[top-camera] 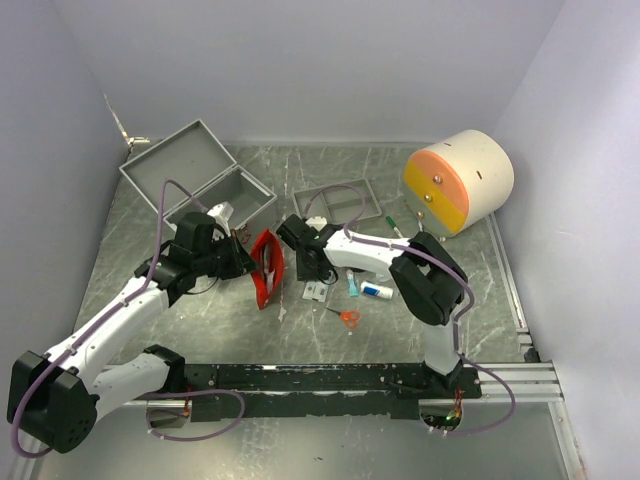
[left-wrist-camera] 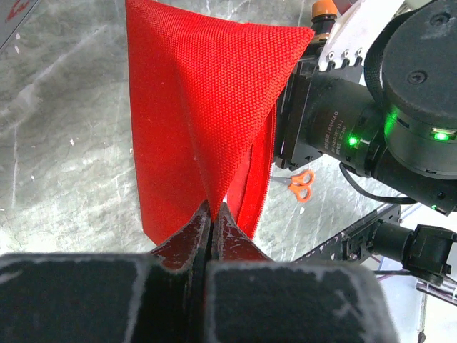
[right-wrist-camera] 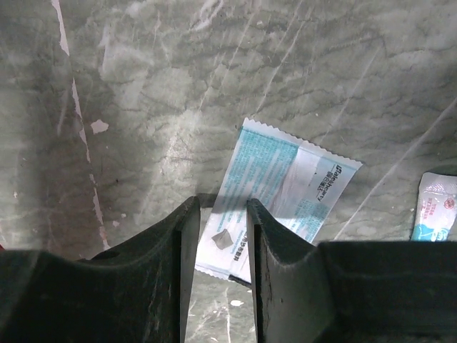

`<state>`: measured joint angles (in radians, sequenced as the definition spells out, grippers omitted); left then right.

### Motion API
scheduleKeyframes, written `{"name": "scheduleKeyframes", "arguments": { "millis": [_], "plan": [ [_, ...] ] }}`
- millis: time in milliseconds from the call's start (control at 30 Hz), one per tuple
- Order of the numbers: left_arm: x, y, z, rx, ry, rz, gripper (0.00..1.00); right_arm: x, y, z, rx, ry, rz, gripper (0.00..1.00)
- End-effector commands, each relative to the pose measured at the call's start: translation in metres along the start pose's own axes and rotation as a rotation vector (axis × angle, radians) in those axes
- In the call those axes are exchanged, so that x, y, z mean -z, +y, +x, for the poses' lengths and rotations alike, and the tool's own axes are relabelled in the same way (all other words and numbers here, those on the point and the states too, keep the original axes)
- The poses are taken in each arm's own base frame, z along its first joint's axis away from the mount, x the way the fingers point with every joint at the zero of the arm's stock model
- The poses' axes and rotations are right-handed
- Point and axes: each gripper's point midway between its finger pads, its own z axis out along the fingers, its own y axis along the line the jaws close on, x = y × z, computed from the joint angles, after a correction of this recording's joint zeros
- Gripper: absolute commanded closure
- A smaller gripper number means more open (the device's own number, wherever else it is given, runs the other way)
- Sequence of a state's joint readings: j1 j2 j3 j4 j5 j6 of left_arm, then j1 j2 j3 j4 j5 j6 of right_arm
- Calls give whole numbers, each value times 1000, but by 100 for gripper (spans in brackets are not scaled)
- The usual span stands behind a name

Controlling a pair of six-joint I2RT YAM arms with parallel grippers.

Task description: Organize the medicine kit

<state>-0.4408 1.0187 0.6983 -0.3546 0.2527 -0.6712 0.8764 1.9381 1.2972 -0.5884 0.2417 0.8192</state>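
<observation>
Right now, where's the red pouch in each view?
Top: red pouch at centre, between the arms, at the tip of the left gripper.
Left wrist: upper middle, pinched in the shut left gripper.
Right wrist: not in it.
Shared landmark: orange scissors, below-right of the pouch in the top and left-wrist views.

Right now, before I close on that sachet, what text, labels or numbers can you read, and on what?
Nothing reads cleanly.
Sachet below the right gripper: teal and black print, too blurred.
Small packet at the right wrist view's edge: red print, too small.
Black motor housing of the right arm: white lettering, too small.
Red pouch pinched by the left gripper: no print showing.
</observation>
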Motion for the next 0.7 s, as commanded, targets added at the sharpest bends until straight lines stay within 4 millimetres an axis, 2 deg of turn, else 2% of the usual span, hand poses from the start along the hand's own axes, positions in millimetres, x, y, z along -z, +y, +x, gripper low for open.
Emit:
{"name": "scheduleKeyframes", "arguments": {
  "millis": [0,100,167,300,400,433,533,667],
  "plan": [
    [0,-9,-9,-3,-30,46,93,-13,-10,7,29,19,76,68],
    [-1,-8,-8,-4,-28,42,93,-18,-20,13,53,35,114,72],
    [-1,-7,-9,-2,-30,37,93,-20,-23,15,63,40,129,78],
    [-1,-4,-9,3,-39,24,93,-20,-26,17,71,44,134,86],
    [0,-3,-10,5,-45,17,93,-21,-26,16,74,39,134,97],
    [0,-3,-10,4,-47,18,93,-21,-25,15,73,34,131,100],
    [0,-5,-11,-1,-44,26,93,-15,-20,6,63,-4,102,100],
    [0,-11,-11,-12,-31,53,93,10,-5,-19,23,-124,-4,100]
  ]
}}
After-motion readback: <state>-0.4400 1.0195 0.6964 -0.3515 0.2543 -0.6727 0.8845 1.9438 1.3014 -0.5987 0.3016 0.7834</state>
